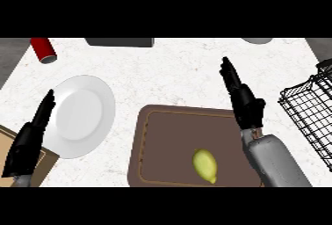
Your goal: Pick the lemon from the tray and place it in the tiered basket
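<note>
**Lemon waiting on the tray, not picked up yet**

Lemon lying alone on the brown tray, near its front edge, touched by nothing. Right hand raised edge-on above the tray's far right corner, fingers straight and holding nothing, well apart from the lemon. Probably placed there for a reach down and back to the fruit. Wire basket at the right edge of the worktop, handy for that same hand. Left hand resting open beside the white plate, fingers up. Red can far off at the back left.
</note>
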Robot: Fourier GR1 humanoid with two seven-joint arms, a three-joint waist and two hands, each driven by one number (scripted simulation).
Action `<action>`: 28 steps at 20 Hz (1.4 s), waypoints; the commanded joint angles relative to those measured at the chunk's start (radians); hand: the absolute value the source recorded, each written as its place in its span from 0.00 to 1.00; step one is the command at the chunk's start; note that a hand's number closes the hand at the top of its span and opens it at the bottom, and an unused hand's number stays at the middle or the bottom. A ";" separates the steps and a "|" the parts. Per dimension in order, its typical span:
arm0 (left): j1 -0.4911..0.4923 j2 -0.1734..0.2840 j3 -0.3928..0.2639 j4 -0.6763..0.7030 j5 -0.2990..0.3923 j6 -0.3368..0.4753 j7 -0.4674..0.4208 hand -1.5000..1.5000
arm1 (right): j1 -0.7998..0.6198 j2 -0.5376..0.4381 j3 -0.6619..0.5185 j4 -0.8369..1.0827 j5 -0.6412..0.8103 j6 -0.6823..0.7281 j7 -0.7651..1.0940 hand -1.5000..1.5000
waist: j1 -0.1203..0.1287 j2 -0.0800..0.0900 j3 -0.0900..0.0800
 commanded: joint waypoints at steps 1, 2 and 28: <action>0.006 -0.010 0.040 0.009 0.014 -0.007 -0.008 0.50 | 0.096 0.016 0.004 -0.123 -0.023 0.020 -0.083 1.00 | -0.021 0.002 0.026; -0.009 0.009 0.060 0.008 0.021 -0.005 0.005 0.50 | 0.176 0.011 -0.036 -0.136 -0.076 0.058 -0.232 1.00 | -0.031 0.002 0.028; -0.187 -0.082 0.086 0.202 0.031 -0.065 0.020 0.50 | 1.131 -0.240 -0.076 -0.711 0.203 -0.014 -0.339 0.00 | -0.031 0.010 0.022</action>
